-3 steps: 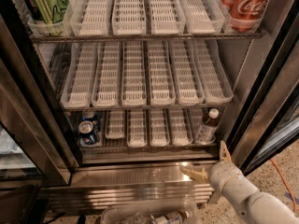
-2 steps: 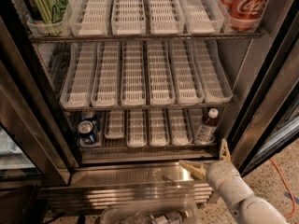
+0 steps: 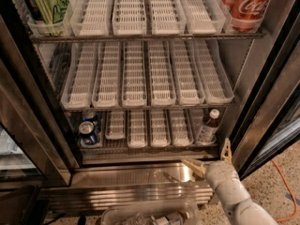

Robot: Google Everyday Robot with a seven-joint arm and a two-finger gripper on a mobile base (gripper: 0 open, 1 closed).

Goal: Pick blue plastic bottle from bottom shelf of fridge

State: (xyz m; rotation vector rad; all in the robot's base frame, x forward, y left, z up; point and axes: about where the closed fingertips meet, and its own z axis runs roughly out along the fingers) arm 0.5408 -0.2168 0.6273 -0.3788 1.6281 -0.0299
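The blue plastic bottle (image 3: pixel 207 127) stands upright at the right end of the bottom shelf (image 3: pixel 138 144), with a white cap and a bluish label. The fridge (image 3: pixel 253 93) is open, with white slotted lane trays on its racks. My gripper (image 3: pixel 210 157) is outside the fridge at the lower right, over the shiny steel sill (image 3: pixel 140 175), just below and in front of the bottle. Its two pale fingers are spread apart and hold nothing; one finger (image 3: pixel 193 165) points left and the other points up.
Two blue soda cans (image 3: pixel 88 131) sit at the left end of the bottom shelf. A green can (image 3: pixel 44 3) and a red cola can (image 3: pixel 246 3) stand on the top shelf. A clear bin (image 3: pixel 150 217) lies below the sill. An orange cable (image 3: pixel 281 191) runs on the floor at the right.
My gripper and forearm have moved a little to the left along the sill and closer under the bottle. The bottle and the cans have not moved.
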